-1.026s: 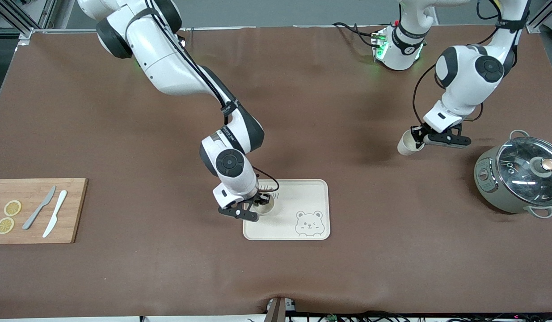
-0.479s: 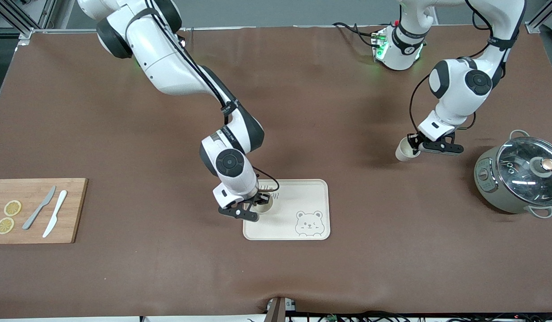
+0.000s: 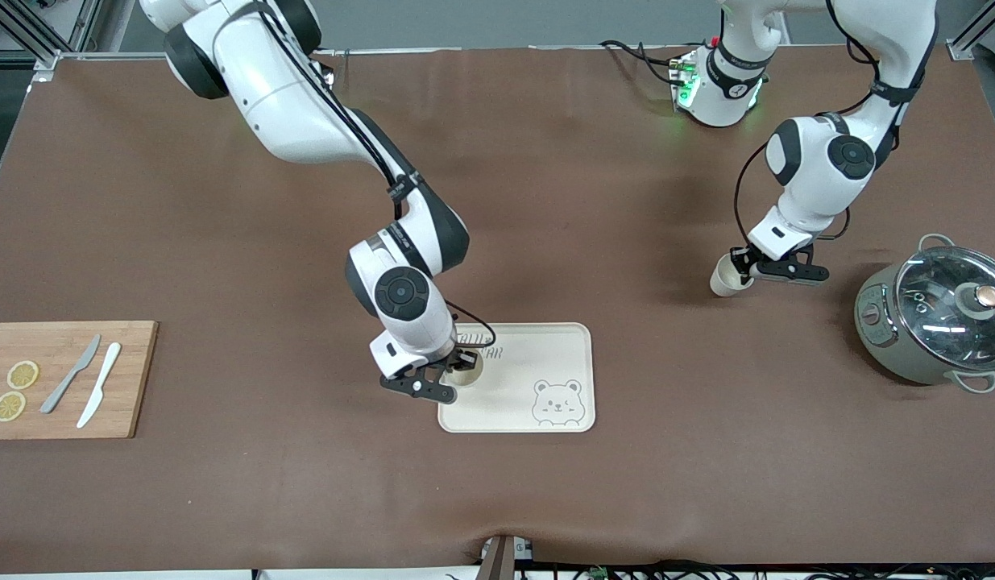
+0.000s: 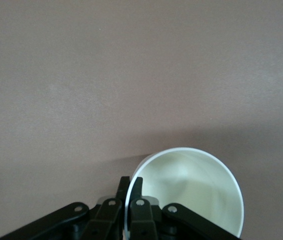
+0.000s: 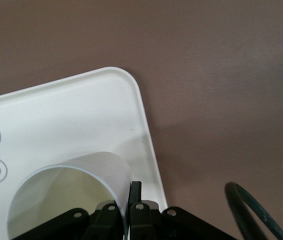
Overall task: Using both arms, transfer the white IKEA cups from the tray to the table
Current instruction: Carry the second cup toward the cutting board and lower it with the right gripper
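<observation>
Two small cream-white tapered cups are mid-transfer: the left gripper (image 3: 742, 272) pinches one (image 3: 723, 278) low over the brown matte table (image 3: 223, 499), needing release, while the right gripper (image 3: 457, 372) lifts the other (image 3: 467, 366) off the cream bear-printed tray (image 3: 557, 342).

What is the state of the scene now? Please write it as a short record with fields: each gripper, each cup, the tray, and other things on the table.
left gripper: shut on the wall of one cup, low over bare table, near the pot
right gripper: shut on the wall of the other cup, over the tray
tray: flat on the table, bear drawing visible
cutting board: toward the right arm's end, with two knives and two lemon slices
</observation>
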`<state>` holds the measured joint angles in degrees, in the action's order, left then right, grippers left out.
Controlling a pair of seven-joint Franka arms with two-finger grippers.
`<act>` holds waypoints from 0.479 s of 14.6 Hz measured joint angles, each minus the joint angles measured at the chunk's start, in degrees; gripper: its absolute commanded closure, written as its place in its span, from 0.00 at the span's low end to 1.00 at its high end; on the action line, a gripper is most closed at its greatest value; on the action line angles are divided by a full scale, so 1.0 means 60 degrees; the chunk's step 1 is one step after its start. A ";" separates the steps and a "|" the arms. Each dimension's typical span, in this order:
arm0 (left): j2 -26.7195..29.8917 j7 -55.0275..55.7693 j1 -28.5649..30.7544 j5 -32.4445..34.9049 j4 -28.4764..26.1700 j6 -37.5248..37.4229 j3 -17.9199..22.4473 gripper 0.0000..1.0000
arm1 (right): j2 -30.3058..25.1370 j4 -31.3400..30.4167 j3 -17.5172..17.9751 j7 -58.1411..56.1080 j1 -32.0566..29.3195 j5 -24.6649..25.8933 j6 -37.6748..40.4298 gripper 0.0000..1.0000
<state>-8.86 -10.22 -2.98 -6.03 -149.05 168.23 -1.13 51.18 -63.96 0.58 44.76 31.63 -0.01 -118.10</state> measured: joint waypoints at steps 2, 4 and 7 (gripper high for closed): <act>-0.0112 -0.0006 0.0002 0.0000 0.0009 0.0193 -0.0003 1.00 | -0.0672 0.0047 -0.0026 -0.0463 -0.0222 0.0000 0.1106 1.00; -0.0120 -0.0008 0.0001 0.0000 0.0010 0.0239 -0.0024 0.77 | -0.1539 -0.0288 -0.0045 -0.1167 -0.0578 0.0000 0.1622 1.00; -0.0151 -0.0024 -0.0003 0.0000 0.0014 0.0276 -0.0100 0.00 | -0.3139 -0.1722 -0.0077 -0.2886 -0.1481 0.0000 0.1794 1.00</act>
<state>-9.76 -10.36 -3.00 -6.03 -148.96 169.89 -1.74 32.34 -74.30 0.12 27.45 22.75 -0.02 -107.33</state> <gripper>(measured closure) 0.819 0.965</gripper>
